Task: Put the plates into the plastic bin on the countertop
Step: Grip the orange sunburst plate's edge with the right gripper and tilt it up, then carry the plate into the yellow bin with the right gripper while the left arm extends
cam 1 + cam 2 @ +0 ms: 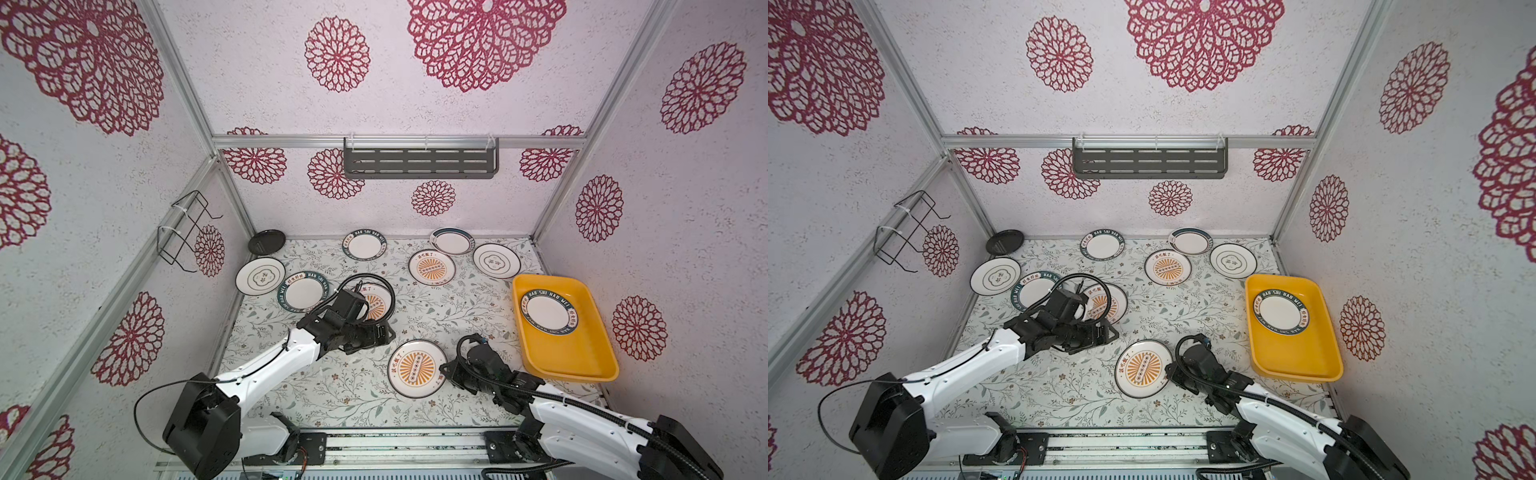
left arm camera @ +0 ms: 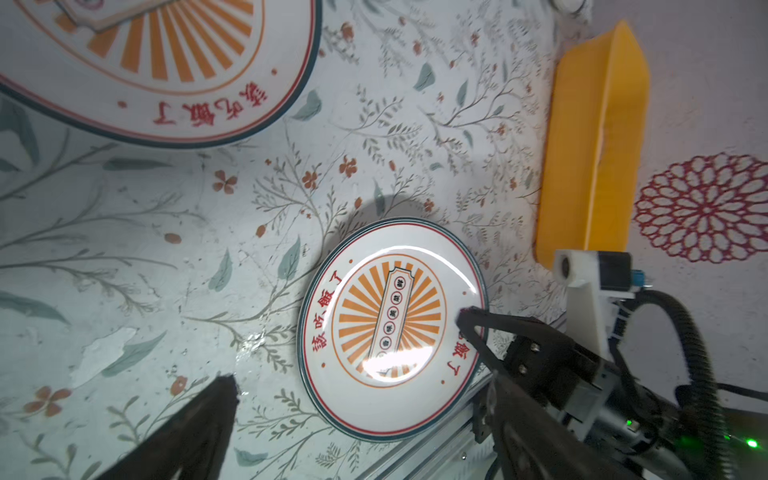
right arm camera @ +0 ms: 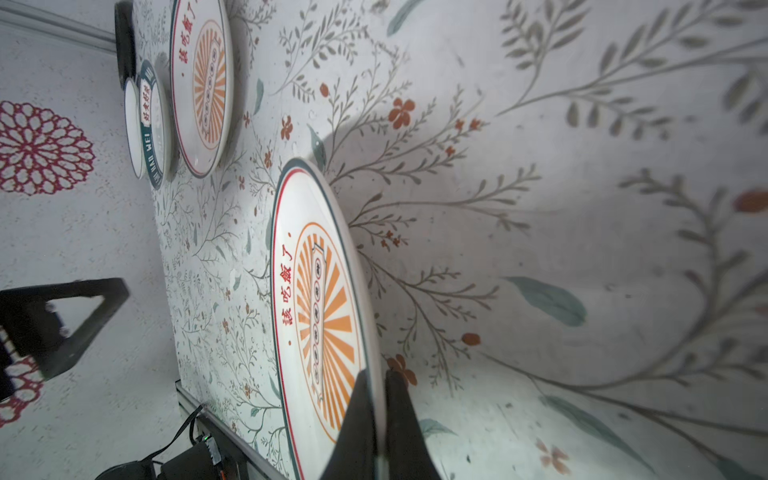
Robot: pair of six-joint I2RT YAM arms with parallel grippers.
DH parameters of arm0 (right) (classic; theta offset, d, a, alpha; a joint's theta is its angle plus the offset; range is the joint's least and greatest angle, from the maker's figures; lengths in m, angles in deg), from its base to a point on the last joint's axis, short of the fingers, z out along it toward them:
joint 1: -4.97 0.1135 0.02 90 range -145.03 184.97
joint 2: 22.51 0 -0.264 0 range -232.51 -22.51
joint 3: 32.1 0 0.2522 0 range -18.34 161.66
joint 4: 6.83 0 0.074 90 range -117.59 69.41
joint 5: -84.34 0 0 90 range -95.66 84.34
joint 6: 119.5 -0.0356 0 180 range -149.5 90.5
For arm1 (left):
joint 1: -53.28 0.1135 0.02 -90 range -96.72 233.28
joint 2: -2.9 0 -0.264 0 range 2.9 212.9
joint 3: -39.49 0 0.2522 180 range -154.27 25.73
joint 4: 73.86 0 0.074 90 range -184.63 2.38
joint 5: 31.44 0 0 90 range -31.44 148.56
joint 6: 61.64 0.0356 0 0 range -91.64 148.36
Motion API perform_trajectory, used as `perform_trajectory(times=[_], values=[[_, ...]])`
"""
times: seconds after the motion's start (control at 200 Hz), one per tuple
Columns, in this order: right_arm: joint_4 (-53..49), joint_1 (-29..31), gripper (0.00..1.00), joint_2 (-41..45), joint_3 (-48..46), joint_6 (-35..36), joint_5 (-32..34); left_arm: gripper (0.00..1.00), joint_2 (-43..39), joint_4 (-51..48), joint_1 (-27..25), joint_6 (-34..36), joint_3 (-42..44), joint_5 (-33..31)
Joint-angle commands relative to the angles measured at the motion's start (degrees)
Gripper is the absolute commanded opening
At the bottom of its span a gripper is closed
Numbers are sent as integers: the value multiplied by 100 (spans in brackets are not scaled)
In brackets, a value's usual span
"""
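Note:
My right gripper (image 1: 444,368) (image 3: 376,376) is shut on the rim of a white plate with an orange sunburst (image 1: 417,368) (image 3: 320,299) at the front middle of the countertop (image 1: 449,307). The gripped edge looks raised, so the plate tilts. My left gripper (image 1: 388,332) (image 2: 359,378) hangs open just left of and behind that plate, holding nothing. The yellow plastic bin (image 1: 582,365) (image 2: 594,145) stands at the right and holds one teal-rimmed plate (image 1: 548,311). Several more plates lie along the back and left, among them a small black plate (image 1: 266,241).
A second sunburst plate (image 1: 376,303) lies partly under my left wrist, beside a teal-rimmed plate (image 1: 301,293). A dark slotted shelf (image 1: 419,160) hangs on the back wall and a wire rack (image 1: 187,232) on the left wall. A metal rail (image 1: 407,444) runs along the front edge.

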Motion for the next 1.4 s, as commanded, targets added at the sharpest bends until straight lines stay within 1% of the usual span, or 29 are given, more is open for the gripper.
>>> perform_trajectory(times=[0.0, 0.11, 0.17, 0.215, 0.365, 0.47, 0.565, 0.781, 0.991, 1.116, 1.396], values=[[-566, -94, 0, 347, 536, -148, 667, 97, -278, -82, 4, 196, -282, -183], [-1222, -236, 0, 527, 1087, -309, 1079, 97, -400, 46, 2, 290, -565, -212], [-1259, -366, 0, 588, 1343, -183, 1196, 97, -380, 82, 4, 400, -764, -303], [-1249, -583, 0, 573, 1514, -71, 1195, 97, -311, 132, 7, 476, -940, -360], [-993, -1578, 0, 258, 2023, 266, 770, 97, 199, 328, 15, 780, -1670, -336], [-953, -2115, 0, -52, 2421, 509, 740, 97, 646, 603, 20, 1097, -2104, -147], [-844, -2588, 0, -293, 2765, 707, 555, 97, 1079, 714, 26, 1287, -2597, 65], [-854, -3683, 0, -710, 3306, 1074, 167, 97, 1828, 728, 55, 1621, -3447, 128], [-846, -4857, 0, -863, 3376, 1291, -187, 97, 2366, 826, 110, 1673, -3904, 182], [-811, -5687, 0, -998, 3309, 1378, -501, 97, 2552, 952, 179, 1636, -4055, 122], [-389, -7158, 0, -1263, 2877, 1353, -983, 97, 2845, 1392, 504, 1268, -4089, 111]])
